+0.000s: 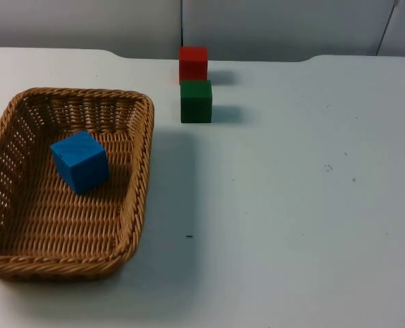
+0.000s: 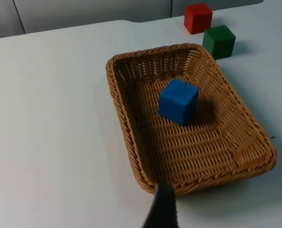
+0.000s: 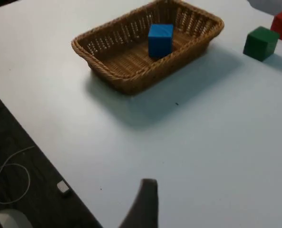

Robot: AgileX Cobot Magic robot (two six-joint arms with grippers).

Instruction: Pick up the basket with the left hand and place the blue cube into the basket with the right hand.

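A brown wicker basket [image 1: 139,171] rests on the white table at the left. The blue cube [image 1: 80,161] lies inside it, slightly tilted, towards the far half of the basket floor. Seen from the left wrist, the blue cube [image 2: 178,101] sits in the basket [image 2: 126,118], and my left gripper [image 2: 162,209] hangs above the table close to the basket's near short rim. My right gripper [image 3: 143,204] is held high and well away from the basket [image 3: 107,66], looking onto the blue cube [image 3: 160,40] from afar.
A red cube [image 1: 193,63] stands at the table's back edge with a green cube [image 1: 196,101] right in front of it, both to the right of the basket. The table's edge and a dark floor [image 3: 17,161] lie near the right gripper.
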